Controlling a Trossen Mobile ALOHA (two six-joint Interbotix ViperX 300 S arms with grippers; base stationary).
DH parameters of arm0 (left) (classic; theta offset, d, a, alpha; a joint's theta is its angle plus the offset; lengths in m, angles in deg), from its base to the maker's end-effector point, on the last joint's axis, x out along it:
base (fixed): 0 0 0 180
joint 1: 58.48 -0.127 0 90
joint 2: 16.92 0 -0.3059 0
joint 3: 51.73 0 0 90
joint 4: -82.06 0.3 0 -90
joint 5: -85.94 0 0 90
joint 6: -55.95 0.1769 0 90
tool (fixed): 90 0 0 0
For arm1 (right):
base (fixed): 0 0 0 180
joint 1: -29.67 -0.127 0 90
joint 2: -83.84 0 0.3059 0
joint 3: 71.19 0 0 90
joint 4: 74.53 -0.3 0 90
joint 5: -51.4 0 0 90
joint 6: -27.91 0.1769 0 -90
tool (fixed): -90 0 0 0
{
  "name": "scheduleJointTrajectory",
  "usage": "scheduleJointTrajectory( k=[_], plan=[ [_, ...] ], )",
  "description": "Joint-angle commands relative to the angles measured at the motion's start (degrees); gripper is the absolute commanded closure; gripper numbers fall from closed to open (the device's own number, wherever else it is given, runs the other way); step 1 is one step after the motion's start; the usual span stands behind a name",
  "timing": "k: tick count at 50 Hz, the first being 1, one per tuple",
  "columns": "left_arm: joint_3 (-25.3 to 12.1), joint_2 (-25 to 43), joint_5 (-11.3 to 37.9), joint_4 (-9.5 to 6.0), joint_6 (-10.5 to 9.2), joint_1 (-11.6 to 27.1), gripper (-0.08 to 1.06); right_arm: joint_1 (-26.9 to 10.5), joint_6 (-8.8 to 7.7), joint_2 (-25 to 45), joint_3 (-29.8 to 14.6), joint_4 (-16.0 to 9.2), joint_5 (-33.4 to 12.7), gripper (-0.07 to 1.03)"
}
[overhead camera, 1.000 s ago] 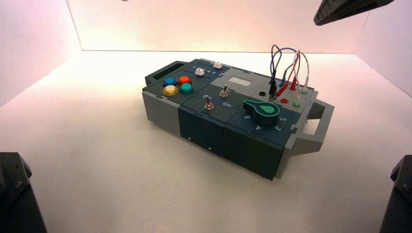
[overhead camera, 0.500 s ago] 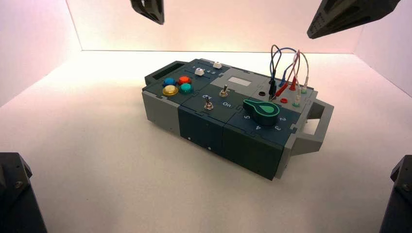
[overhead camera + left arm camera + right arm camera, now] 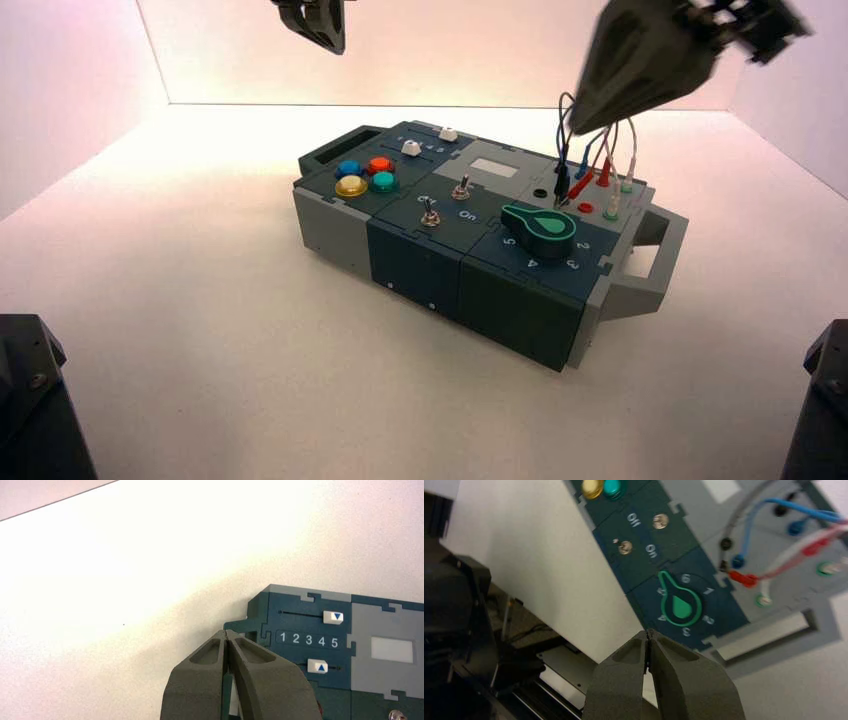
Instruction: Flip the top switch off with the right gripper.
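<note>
My right tool (image 3: 635, 65) was up over the right-hand far part of the box (image 3: 505, 245), above the wires (image 3: 570, 125) and hiding part of their loops; its two fingers were closed, tips together, with nothing between them. The top switch (image 3: 461, 188), a small silver toggle on a nut base, stood on the dark-blue middle panel, just beside the pale-grey section with its display window (image 3: 494, 167); my tool was well apart from it. Nearer the front edge of the same panel sat the twin toggle (image 3: 429, 213). To the right of the pair lay the black knob (image 3: 539, 231) with green edging, its pointer end between 5 and 6. My left tool (image 3: 338, 50) hung beyond the far left of the box, fingers also closed and empty. Four round buttons (image 3: 366, 178), blue, red, yellow and green, occupied the left panel, and two white sliders (image 3: 411, 148) sat behind them. The box stood askew on the pale worktop (image 3: 220, 330).
</note>
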Motion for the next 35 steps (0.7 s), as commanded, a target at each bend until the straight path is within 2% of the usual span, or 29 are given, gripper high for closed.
scheduleJointTrajectory(
  k=[1, 6, 16, 22, 29, 35],
  plan=[
    [0.09, -2.29, -0.26, 0.09, 0.35, 0.26, 1.01, -2.64, -0.26, 3.34, -3.16, -0.26, 1.14, 0.99],
    [1.14, -2.46, -0.26, 0.09, 0.35, 0.26, 1.01, -3.16, -0.35, 6.77, -4.83, 0.79, 1.67, 0.99],
    [4.22, -3.96, -0.18, 0.18, 0.44, 1.14, 1.01, -2.99, -0.35, 9.84, -5.01, 2.29, 3.69, 0.99],
    [5.98, -5.1, -0.44, 0.18, 1.14, 2.46, 1.01, -2.64, -0.26, 11.34, -5.36, 3.43, 4.75, 0.99],
    [6.86, -5.63, -0.53, 0.18, 1.32, 4.13, 1.01, -2.02, -0.09, 12.39, -5.71, 4.83, 5.36, 0.99],
    [6.94, -5.1, -0.62, 0.18, 1.67, 5.19, 1.01, -1.49, 0.0, 12.04, -5.27, 5.01, 5.89, 0.99]
  ],
)
